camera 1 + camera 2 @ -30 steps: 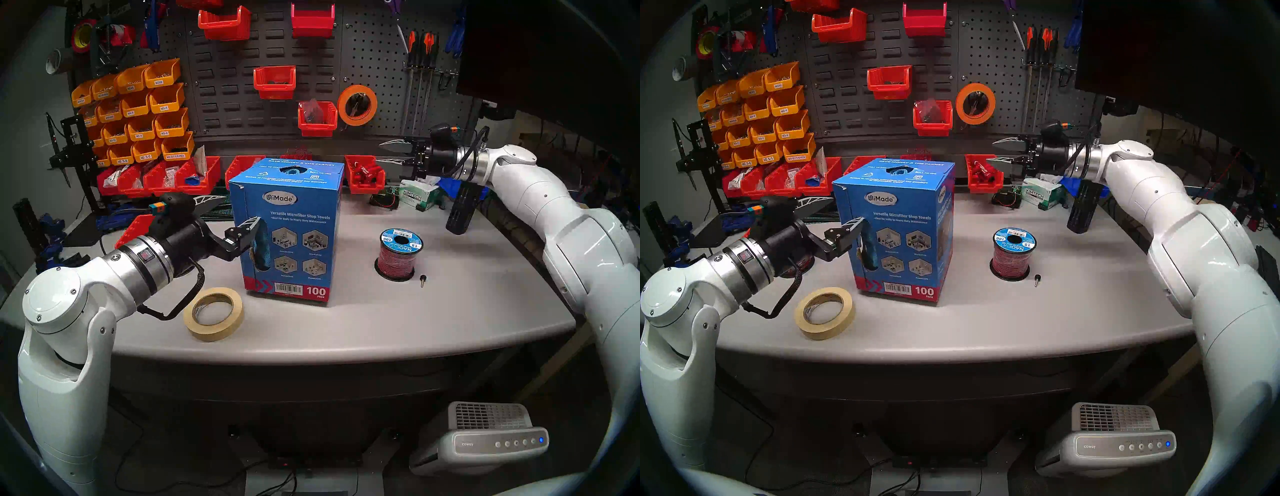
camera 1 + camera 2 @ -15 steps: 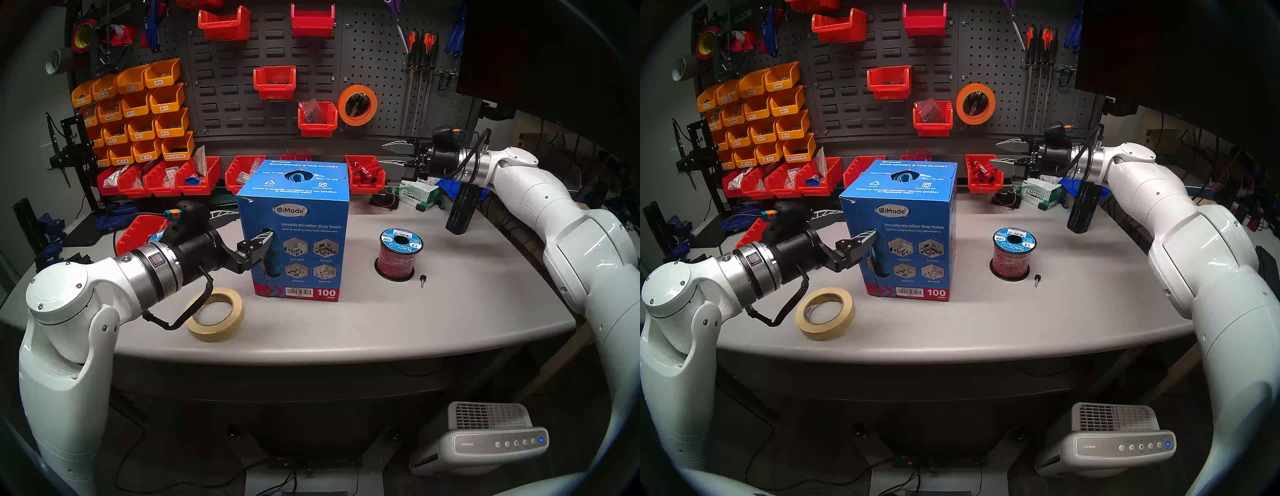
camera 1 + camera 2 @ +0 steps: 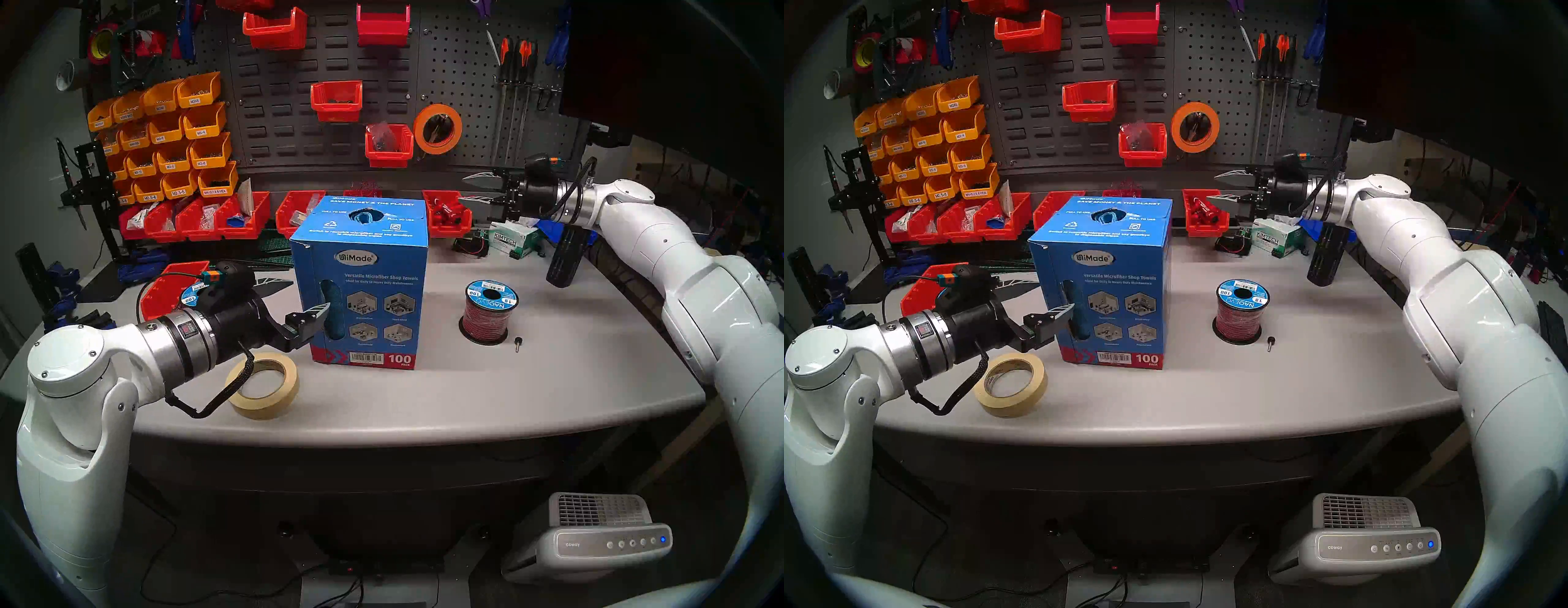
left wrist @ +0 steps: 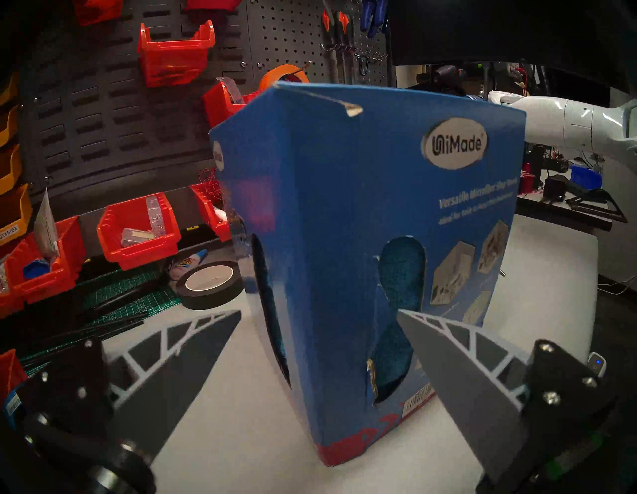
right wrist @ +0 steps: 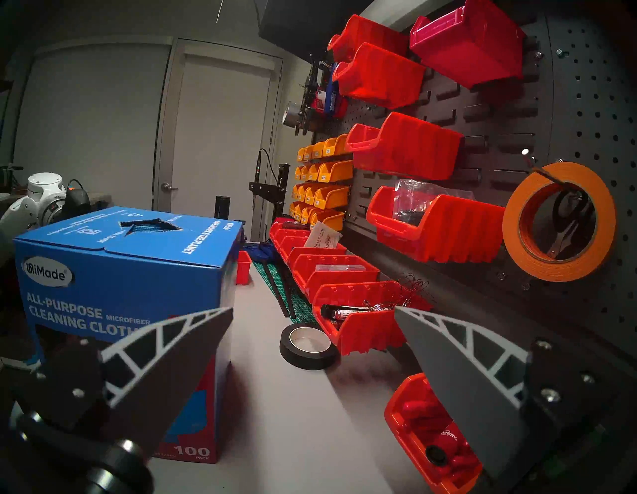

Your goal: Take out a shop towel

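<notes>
Counter: grey, curved front edge, backed by a dark pegboard hung with red and orange bins.

Blue carton: upright near the counter's middle, printed "UiMade" and "100 pack"; round opening in its top, tall oval cut-outs at its near-left corner.

Left gripper: reaches in from the left, fingers spread wide apart and straddling the carton's near-left corner. In the wrist view one finger lies in front of the front cut-out; contact with the carton cannot be told. Nothing is held.

Right gripper: raised at the right rear, pointing left, level, well apart from the carton; fingers apart, holding nothing.

Masking tape roll: beige, flat on the counter, near the carton's front left, under the left wrist.

Wire spool: red wire, blue label, standing right of the carton.

Kimtech carton: green and white, at the right rear.

Shop towel: bright blue textured cloth, inside the carton, showing through the front oval cut-out; a twisted bit shows in the top opening.

Small black knob: on the counter just right of the spool.
</notes>
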